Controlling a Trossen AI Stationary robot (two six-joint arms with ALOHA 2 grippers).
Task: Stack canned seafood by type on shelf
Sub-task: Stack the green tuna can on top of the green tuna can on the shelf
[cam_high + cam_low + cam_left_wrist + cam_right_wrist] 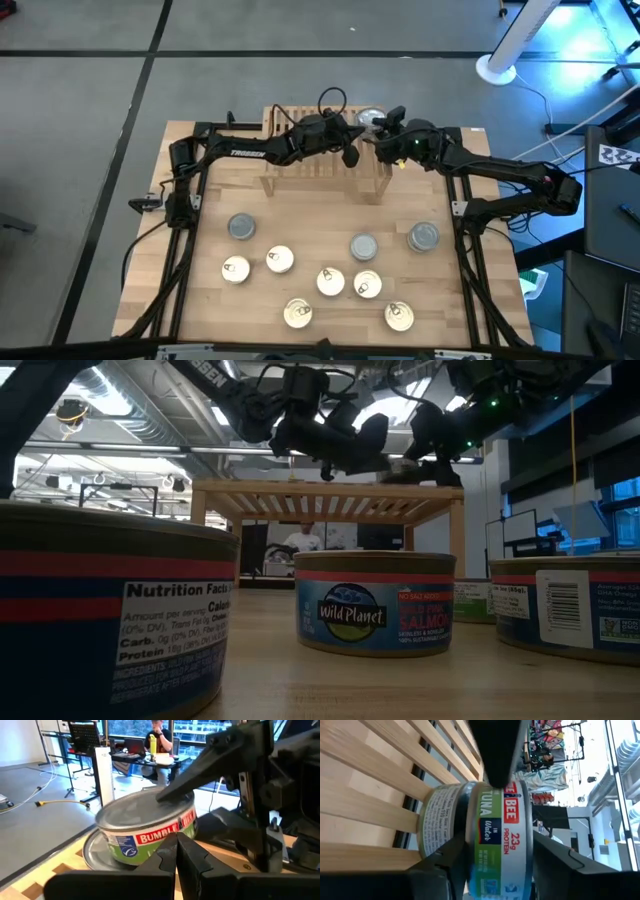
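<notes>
Right hand point(377, 128) gripping top tuna tin point(490, 840) on shelf point(285, 165).

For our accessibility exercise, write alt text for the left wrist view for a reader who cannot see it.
A Bumble Bee tuna can sits on another silver can on the wooden shelf, the right gripper around it. The shut left gripper points at it; a person sits at a desk behind.

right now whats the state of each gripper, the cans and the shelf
left gripper: shut, empty, pointing at the stacked tuna cans
right gripper: jaws closed on the top tuna can, which rests on a second can
shelf: upright, holding that stack
loose cans: nine upright on the table
</notes>
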